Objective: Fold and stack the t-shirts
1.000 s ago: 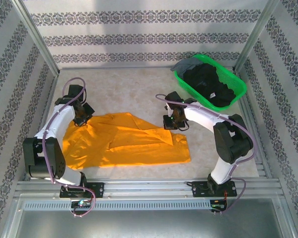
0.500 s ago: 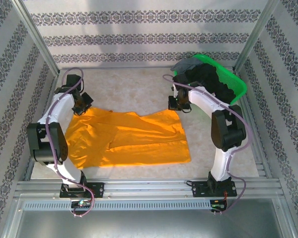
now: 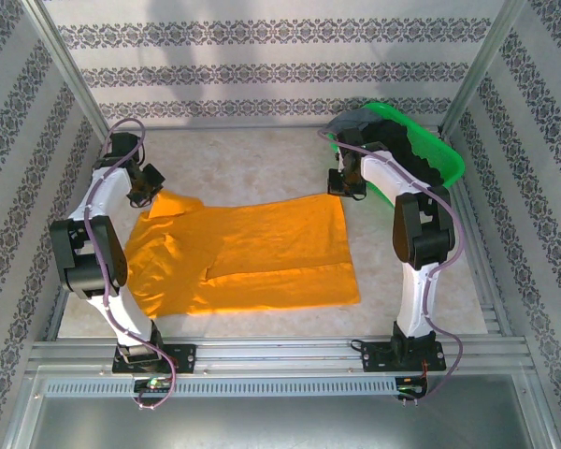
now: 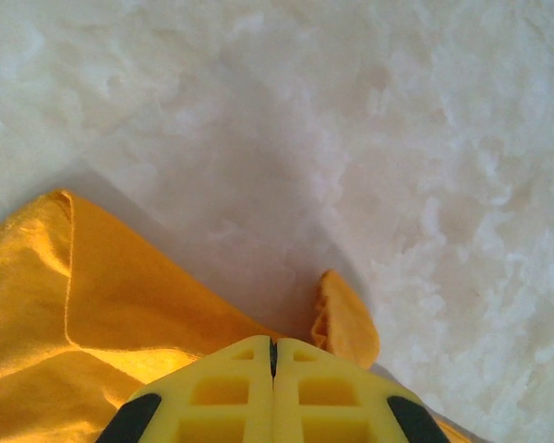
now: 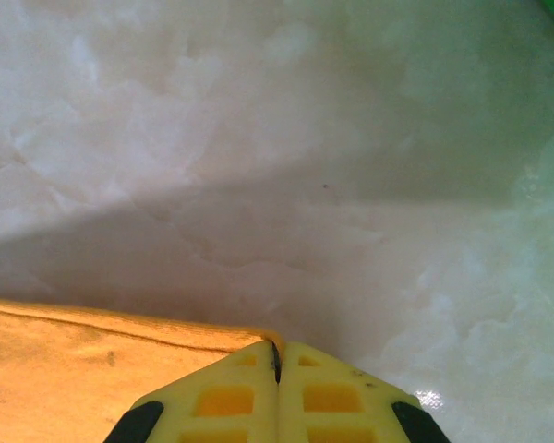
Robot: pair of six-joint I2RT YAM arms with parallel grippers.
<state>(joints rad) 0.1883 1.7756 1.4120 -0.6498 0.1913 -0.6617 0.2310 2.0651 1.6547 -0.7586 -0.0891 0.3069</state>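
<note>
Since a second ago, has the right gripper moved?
Yes. The right gripper went back toward the far wall, now beside the green basket, pulling the orange shirt's corner along.

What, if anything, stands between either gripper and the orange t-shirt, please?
Nothing visible does. The left gripper and the right gripper are each shut on a far edge of the orange t-shirt.

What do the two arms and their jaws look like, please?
Both the left arm and right arm have white links with black joints and a purple cable looped alongside. Their jaws are yellow moulded plastic with square recesses and black patches outside.
</note>
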